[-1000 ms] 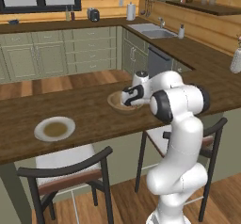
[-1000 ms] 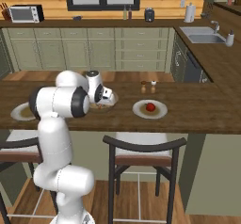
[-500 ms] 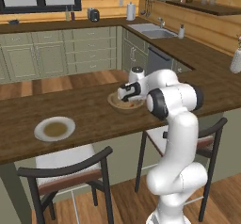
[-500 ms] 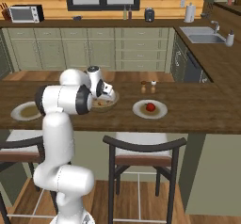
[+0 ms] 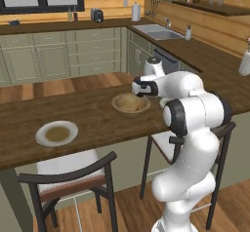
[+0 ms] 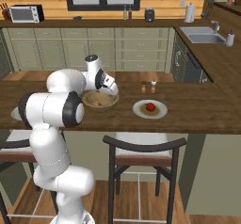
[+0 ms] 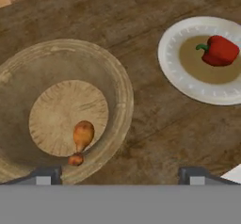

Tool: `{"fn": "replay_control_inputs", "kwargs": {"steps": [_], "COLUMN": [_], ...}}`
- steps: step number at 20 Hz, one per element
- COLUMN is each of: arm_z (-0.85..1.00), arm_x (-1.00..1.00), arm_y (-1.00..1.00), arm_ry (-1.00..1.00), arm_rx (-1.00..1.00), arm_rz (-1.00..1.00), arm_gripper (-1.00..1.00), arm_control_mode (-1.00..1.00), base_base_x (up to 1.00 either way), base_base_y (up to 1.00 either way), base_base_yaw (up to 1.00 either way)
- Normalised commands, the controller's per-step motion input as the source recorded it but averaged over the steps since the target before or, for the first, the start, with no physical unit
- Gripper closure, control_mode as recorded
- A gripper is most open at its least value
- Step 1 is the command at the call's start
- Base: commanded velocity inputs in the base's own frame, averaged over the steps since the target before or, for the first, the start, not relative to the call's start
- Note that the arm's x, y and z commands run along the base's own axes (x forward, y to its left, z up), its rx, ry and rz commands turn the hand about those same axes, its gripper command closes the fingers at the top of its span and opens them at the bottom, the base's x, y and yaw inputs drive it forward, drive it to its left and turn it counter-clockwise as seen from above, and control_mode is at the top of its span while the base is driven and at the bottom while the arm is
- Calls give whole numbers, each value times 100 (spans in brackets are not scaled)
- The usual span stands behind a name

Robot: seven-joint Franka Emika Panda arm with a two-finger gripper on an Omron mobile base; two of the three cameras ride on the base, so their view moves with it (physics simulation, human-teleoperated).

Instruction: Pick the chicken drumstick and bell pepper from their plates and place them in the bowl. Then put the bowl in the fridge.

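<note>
One chicken drumstick (image 7: pixel 82 136) in bowl (image 7: pixel 120 89) | claw (image 7: pixel 120 173) open, empty

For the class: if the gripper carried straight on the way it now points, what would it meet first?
Most likely the bare wooden counter between the bowl and the bell pepper's plate; possibly the bowl's rim, since depth is unclear. The gripper is open.

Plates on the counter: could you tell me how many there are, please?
2: one plate lies bare, left of the bowl; the other plate, right of it, carries the pepper.
</note>
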Motion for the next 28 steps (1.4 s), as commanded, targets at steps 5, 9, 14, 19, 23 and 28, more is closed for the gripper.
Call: {"fn": "replay_control_inputs", "kwargs": {"steps": [5,9,14,19,23,28], "arm_z": [1,14,3,0,-8,-24], "arm_x": [-2,-6,-1,14,-1,41], "arm_y": [-100,-100,-96,-71,-17,0], "arm_ry": [10,5,2,1,0,0], "arm_rx": [0,4,4,0,-8,-11], "arm_rz": [-20,-7,9,32,38,27], "arm_gripper": [-100,-100,-100,-100,-100,-100], "arm_control_mode": [-100,-100,-100,-100,-100,-100], "base_base_x": [0,0,0,0,0,0], "base_base_y": [0,0,0,0,0,0], "base_base_yaw": [0,0,0,0,0,0]}}
